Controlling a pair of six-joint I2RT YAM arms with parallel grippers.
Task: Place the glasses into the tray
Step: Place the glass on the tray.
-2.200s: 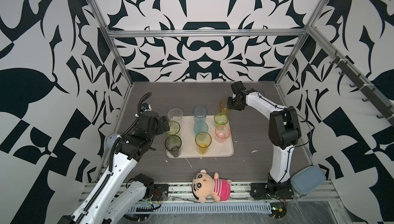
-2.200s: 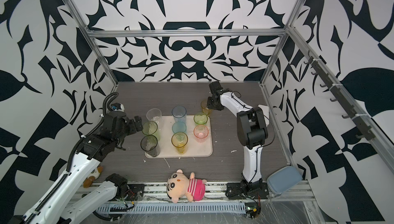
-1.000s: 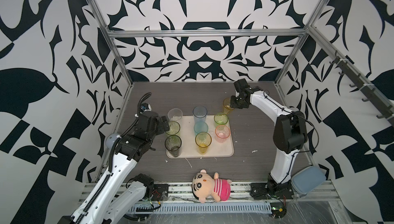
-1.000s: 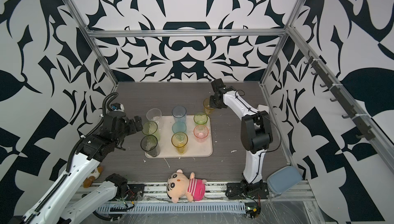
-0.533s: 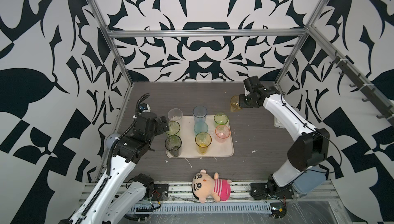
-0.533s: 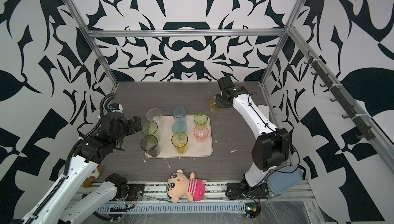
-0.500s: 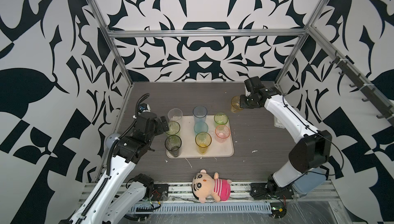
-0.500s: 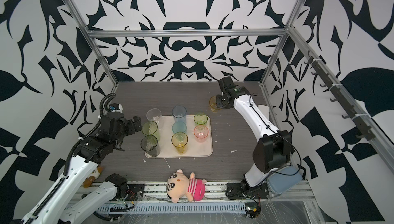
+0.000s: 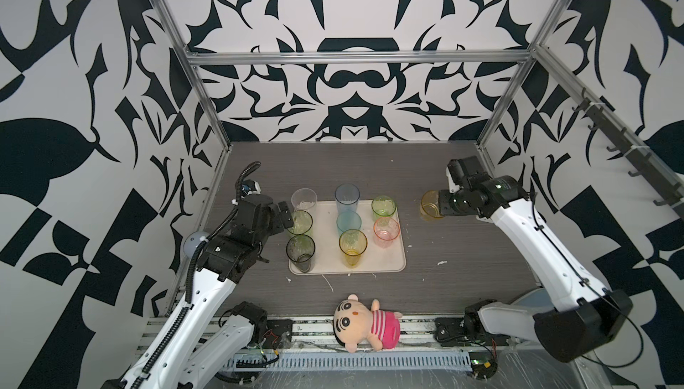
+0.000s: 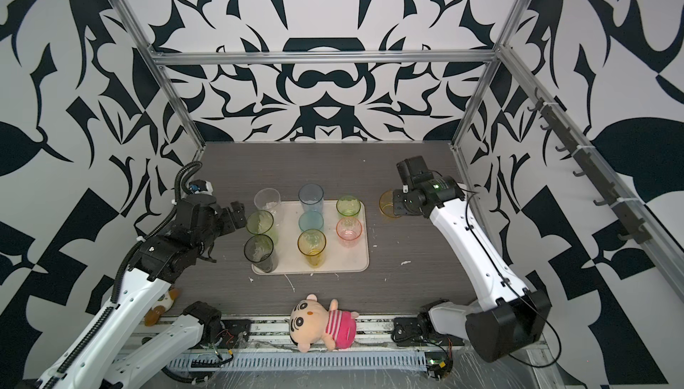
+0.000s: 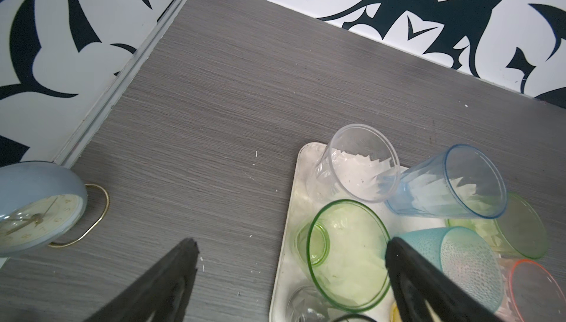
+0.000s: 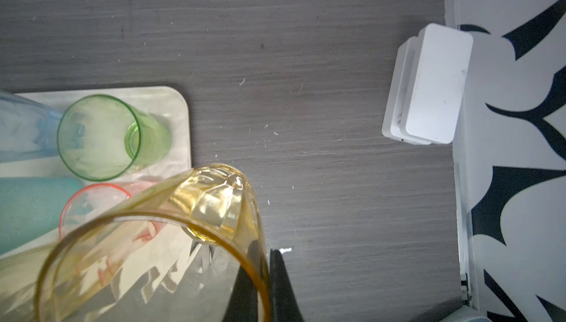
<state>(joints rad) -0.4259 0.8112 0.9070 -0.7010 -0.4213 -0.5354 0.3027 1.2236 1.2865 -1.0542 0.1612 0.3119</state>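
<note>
The right arm has swung outward, taking the amber glass (image 9: 429, 204) from the tray's far corner to a spot above bare worktop (image 9: 462, 254), now well apart from the tray (image 9: 392, 263); the left arm has hardly shifted. The right gripper (image 9: 442, 204) is clenched on the wall of that glass near its rim, so the glass hangs tilted. This is probably a pull-back to line up a fresh approach, since eight other glasses already stand on the tray and the free room looks to be at its near right corner. The left gripper (image 9: 287, 217) is released, jaws spread wide and holding nothing, just beside the green glass (image 9: 299, 222) at the tray's left edge. That keeps it clear of the incoming glass. The right wrist view shows what the top views cannot: a dark finger (image 12: 280, 286) pressed against the outside of the amber wall, and, plainly, a white box (image 12: 425, 84) by the side wall. Only the left wrist view shows the face of a blue clock (image 11: 36, 210) on the worktop.
</note>
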